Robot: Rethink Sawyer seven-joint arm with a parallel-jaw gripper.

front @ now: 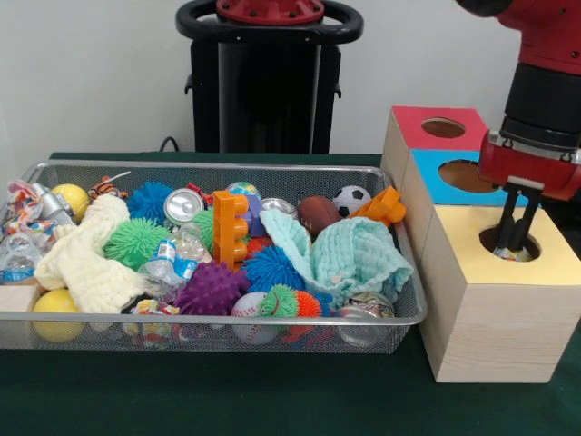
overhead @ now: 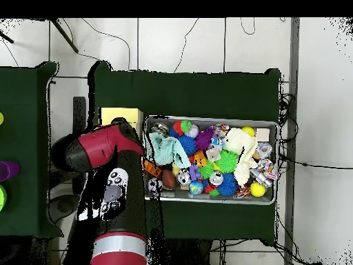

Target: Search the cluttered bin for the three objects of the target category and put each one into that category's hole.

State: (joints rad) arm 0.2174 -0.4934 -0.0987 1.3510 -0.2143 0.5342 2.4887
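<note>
The wire mesh bin (front: 227, 318) holds a cream knitted cloth (front: 91, 259) at its left and a mint green cloth (front: 349, 259) at its right. A white cloth with coloured marks (front: 23, 195) lies at the bin's far left end. The yellow-topped box (front: 508, 300) stands right of the bin. My gripper (front: 510, 243) reaches down into its round hole (front: 531, 245). A small pale speckled patch shows in the hole under the tips; I cannot tell what it is. In the overhead view the arm (overhead: 103, 148) hides the gripper, and the cream cloth (overhead: 238, 148) and mint cloth (overhead: 164, 148) show.
Blue-topped (front: 454, 186) and red-topped (front: 427, 123) boxes stand behind the yellow one. The bin also holds spiky balls (front: 211, 289), orange plastic blocks (front: 229, 227), cans, a crushed bottle and small sports balls. The robot pedestal (front: 268, 82) stands behind the table.
</note>
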